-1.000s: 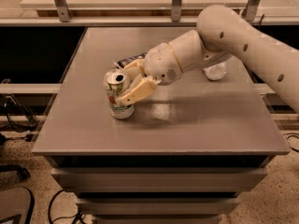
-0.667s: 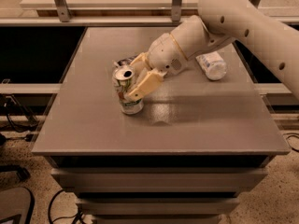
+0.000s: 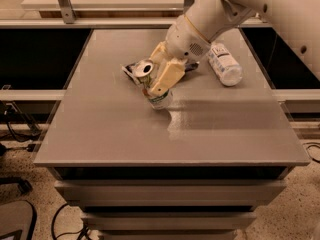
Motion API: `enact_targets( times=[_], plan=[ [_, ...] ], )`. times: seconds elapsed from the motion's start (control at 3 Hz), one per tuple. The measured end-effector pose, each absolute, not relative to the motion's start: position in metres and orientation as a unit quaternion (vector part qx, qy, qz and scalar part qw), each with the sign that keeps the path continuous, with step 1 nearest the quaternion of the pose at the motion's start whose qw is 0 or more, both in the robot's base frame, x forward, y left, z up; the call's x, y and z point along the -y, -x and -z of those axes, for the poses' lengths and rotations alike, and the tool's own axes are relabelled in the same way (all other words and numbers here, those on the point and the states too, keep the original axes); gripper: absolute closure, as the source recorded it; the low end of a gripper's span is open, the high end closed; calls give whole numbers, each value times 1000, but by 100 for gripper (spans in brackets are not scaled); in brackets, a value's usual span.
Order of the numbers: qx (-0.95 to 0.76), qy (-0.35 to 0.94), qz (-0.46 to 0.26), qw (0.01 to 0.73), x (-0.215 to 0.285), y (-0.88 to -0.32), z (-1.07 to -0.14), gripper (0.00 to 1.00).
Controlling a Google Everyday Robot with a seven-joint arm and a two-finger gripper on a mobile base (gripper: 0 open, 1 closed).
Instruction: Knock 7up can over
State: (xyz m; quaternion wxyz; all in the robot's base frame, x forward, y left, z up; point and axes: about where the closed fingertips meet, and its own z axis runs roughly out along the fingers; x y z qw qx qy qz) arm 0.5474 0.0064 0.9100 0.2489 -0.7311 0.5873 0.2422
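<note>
Touching tilted 7up can (image 3: 159, 101) w/ jaws.

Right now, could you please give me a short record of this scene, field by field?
gripper: against the 7up can, near the middle of the table
7up can: tilted, top leaning back-left, lower end just above the table
water bottle: lying on its side, back right, apart from the can
snack bag: behind the can, partly hidden
task state: can tipped but not yet lying flat
</note>
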Motion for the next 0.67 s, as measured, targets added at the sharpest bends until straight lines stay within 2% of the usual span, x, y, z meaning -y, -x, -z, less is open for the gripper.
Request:
enact_targets(
  times=[0.67],
  plan=[
    [-595,782,-114,146,-2,-556,-923,100]
  ],
)
